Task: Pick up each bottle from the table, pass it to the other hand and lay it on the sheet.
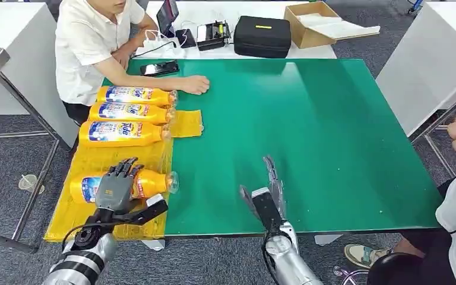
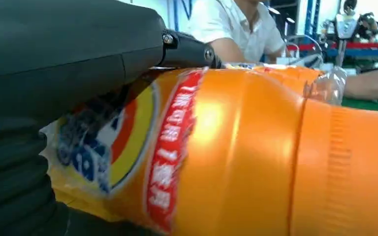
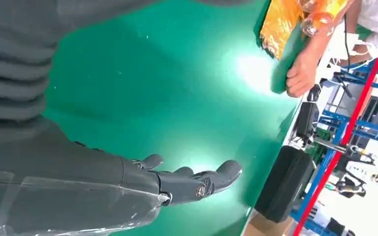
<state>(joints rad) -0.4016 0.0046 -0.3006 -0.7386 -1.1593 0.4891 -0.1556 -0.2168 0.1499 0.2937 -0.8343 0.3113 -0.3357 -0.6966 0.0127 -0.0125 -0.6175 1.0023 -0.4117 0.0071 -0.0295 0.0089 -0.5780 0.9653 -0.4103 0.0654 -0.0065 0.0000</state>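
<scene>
Left hand (image 1: 117, 185) on bottle (image 2: 256, 147), label close-up

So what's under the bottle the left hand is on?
The yellow sheet lies under that bottle, spreading out around it on the green table. The left hand covers the bottle's middle, so the sheet directly beneath is hidden.

The left hand (image 1: 117, 187) covers the middle of the nearest bottle (image 1: 148, 183) — its label print is blurred in the left wrist view.
</scene>
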